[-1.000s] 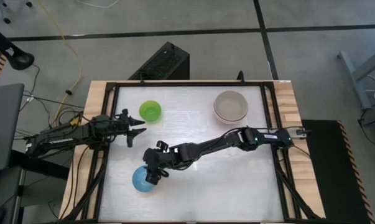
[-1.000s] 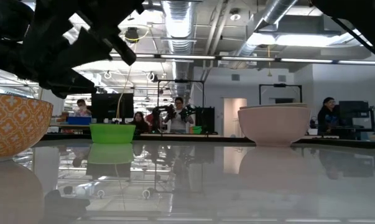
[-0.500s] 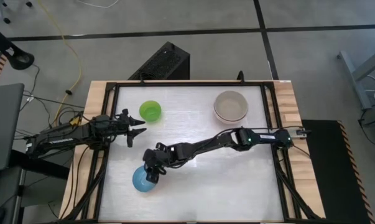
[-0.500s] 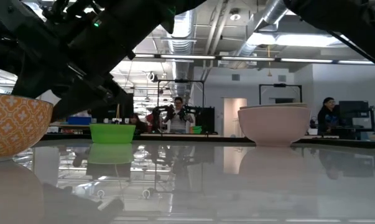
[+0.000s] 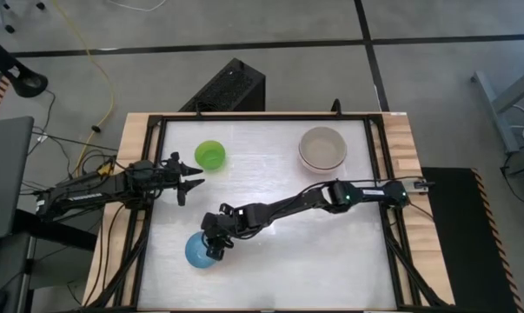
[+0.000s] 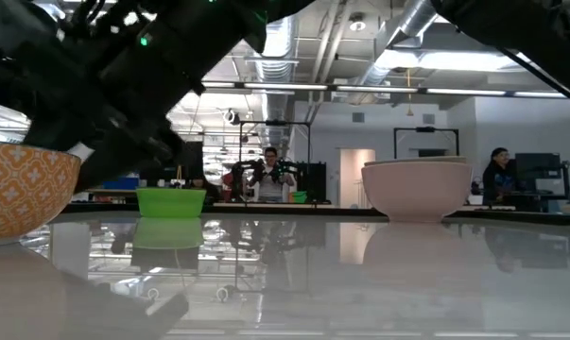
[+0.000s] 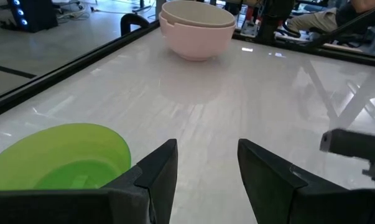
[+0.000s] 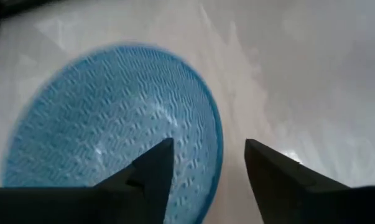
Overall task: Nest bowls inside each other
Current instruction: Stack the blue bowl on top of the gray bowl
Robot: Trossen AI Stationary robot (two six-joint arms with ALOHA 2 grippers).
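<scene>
Bowls sit apart on the table (image 5: 331, 235): the blue bowl (image 5: 198, 251) near the front left, the green bowl (image 5: 210, 155) at the back left, and a beige stack (image 5: 321, 149) at the back right. In the low view the near bowl shows an orange patterned outside.

We see the right gripper (image 8: 206, 168) spread open and empty, straddling the blue bowl's rim, one finger inside and one outside. The left gripper (image 7: 207, 163) waits open beside the green bowl.

We judge the blue bowl light, stiff and textured, apt to slide or tip on the glossy table. We would pinch the thin rim wall squarely and lift straight up.
</scene>
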